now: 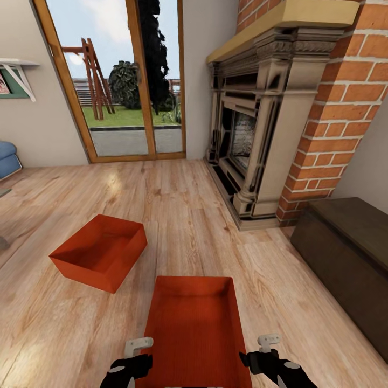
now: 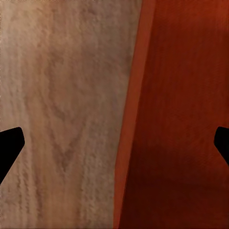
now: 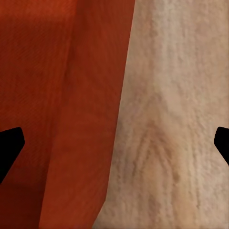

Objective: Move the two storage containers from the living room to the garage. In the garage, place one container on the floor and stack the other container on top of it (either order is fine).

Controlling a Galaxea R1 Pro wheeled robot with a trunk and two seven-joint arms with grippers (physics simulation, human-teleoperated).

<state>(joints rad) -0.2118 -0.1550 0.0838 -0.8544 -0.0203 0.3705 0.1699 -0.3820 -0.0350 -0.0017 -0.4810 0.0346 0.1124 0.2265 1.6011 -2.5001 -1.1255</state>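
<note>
Left gripper and right gripper flank the near box, fingers spread astride its thin side walls. A second smooth orange-red box sits on the wood-plank floor.

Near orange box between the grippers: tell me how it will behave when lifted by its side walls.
The near orange box is lidless with thin walls, so they may flex under a pinch. It looks empty, so probably light. With the left gripper and right gripper astride opposite walls, it should lift level.
</note>
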